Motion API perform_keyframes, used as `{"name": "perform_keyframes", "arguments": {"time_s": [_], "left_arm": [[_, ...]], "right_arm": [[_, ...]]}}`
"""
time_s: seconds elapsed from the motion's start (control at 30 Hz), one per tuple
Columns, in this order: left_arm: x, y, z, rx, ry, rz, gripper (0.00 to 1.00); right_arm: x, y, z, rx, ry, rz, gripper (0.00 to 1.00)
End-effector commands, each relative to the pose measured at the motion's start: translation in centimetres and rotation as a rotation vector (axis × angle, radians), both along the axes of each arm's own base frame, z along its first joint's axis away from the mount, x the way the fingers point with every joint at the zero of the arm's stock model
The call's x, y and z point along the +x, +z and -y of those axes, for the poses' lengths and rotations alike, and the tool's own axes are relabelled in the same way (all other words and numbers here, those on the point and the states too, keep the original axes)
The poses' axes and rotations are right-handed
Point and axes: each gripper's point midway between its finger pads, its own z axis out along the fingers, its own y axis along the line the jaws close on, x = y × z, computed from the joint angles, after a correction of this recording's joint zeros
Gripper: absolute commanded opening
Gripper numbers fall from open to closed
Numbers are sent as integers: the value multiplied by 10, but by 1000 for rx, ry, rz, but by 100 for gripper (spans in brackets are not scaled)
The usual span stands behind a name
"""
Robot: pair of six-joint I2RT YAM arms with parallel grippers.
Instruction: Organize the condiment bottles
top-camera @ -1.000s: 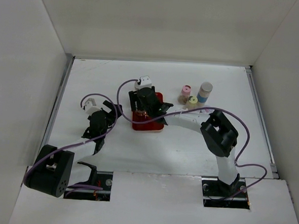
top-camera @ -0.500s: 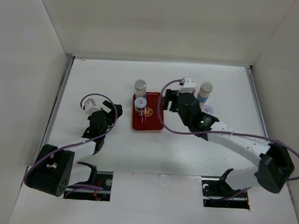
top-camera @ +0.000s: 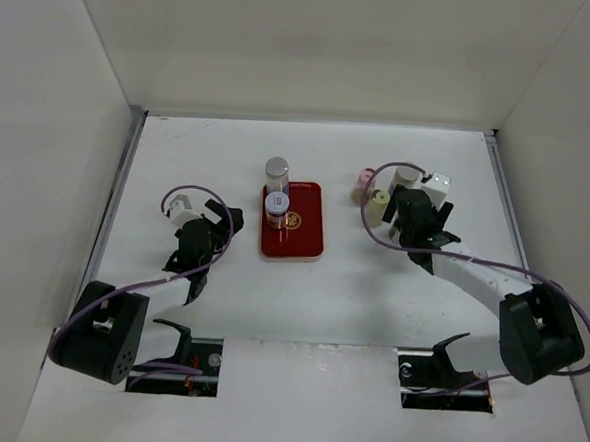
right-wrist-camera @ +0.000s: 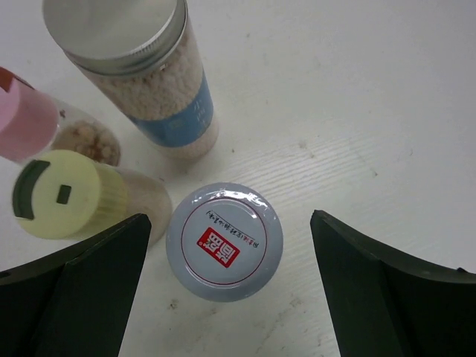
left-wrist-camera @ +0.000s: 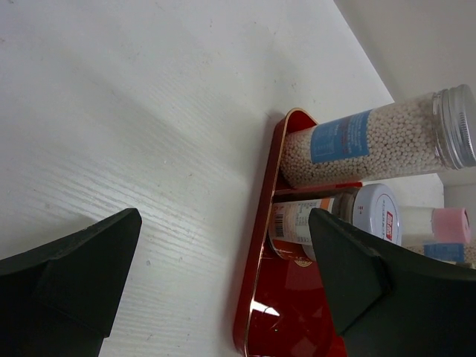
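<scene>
Two condiment bottles stand at the far left of the red tray [top-camera: 304, 240]: a silver-capped one [top-camera: 277, 168] with a blue label [left-wrist-camera: 372, 141] and a white-capped one [top-camera: 277, 205] [left-wrist-camera: 349, 219]. My left gripper [top-camera: 220, 221] [left-wrist-camera: 223, 223] is open, low on the table left of the tray. My right gripper [top-camera: 404, 210] [right-wrist-camera: 230, 222] is open above a white-capped bottle with a red mark [right-wrist-camera: 224, 240], one finger on each side, not touching. Beside it stand a yellow-capped bottle [right-wrist-camera: 63, 193] [top-camera: 379, 198], a pink-capped one [right-wrist-camera: 22, 119] [top-camera: 367, 175] and a grey-capped, blue-banded one [right-wrist-camera: 134, 67] [top-camera: 406, 174].
White walls enclose the table on the left, back and right. The right-hand bottles stand packed close together. The near half of the tray [left-wrist-camera: 297, 312] holds nothing.
My right arm has swung from over the tray to the bottle group on the right, and its jaws have widened. Two bottles now show on the tray. The left arm has not moved.
</scene>
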Motion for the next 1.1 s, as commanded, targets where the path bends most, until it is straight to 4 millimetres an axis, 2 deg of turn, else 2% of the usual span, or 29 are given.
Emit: {"name": "perform_keyframes", "arguments": {"time_s": [0.0, 0.17, 0.27, 0.33, 0.4, 0.53, 0.6, 0.67, 0.83, 0.93, 1.07], "left_arm": [[7, 14, 2, -21, -3, 50, 100], [6, 16, -1, -19, 12, 60, 100], [6, 15, 3, -25, -8, 52, 100], [6, 18, 2, -24, -3, 63, 100], [7, 17, 0, -20, 7, 60, 100], [6, 20, 0, -25, 4, 71, 100], [6, 20, -2, -19, 16, 72, 100], [7, 16, -1, -16, 11, 57, 100], [7, 18, -3, -17, 22, 67, 100], [7, 16, 0, -20, 6, 55, 100], [6, 20, -4, -18, 20, 72, 100]], "right_arm": [[21, 10, -15, 75, 30, 44, 95], [27, -6, -10, 78, -4, 16, 91], [29, -12, -8, 80, -12, 13, 77], [26, -15, -8, 83, -14, 15, 62], [20, -13, -5, 82, -25, 30, 53], [-2, 3, -24, 52, 26, 59, 51], [-15, 20, -45, 51, 88, 79, 51], [-23, 42, -77, 80, 178, 116, 51], [-38, 87, -190, 164, 473, 202, 51], [-40, 93, -250, 195, 607, 222, 51], [-35, 98, -306, 211, 704, 230, 51]]}}
